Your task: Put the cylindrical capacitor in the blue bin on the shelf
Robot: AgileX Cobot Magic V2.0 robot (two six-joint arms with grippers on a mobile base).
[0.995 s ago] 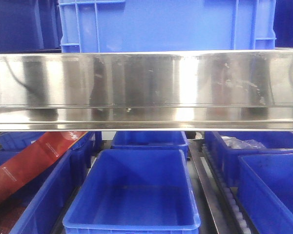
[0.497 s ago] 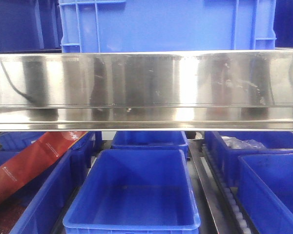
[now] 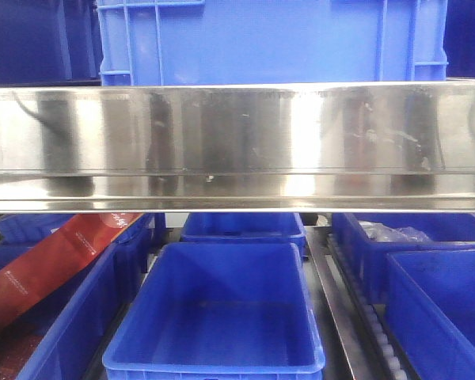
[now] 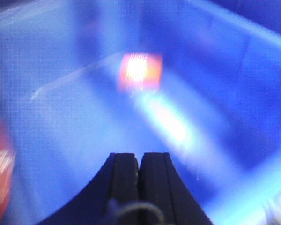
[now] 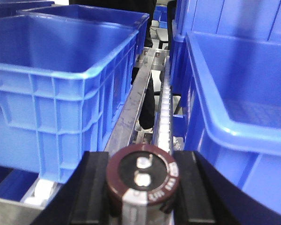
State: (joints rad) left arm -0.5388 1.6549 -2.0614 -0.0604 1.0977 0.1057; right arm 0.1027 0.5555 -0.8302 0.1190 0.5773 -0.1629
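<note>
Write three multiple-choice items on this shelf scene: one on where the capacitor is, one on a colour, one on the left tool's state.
1. Where is the cylindrical capacitor?
A. Lying loose inside a bin.
B. Held in the right tool.
C. On the floor.

2. What colour is the packet lying in the left bin of the front view?
A. Green.
B. Yellow.
C. Red.

3. How does the left tool stand?
A. Shut, nothing held.
B. Wide open.
C. Shut on the capacitor.

Key:
1 B: the right wrist view shows it clamped between the black jaws.
2 C: the packet is red-brown with pale print.
3 A: its jaws are pressed together with nothing between them.
</note>
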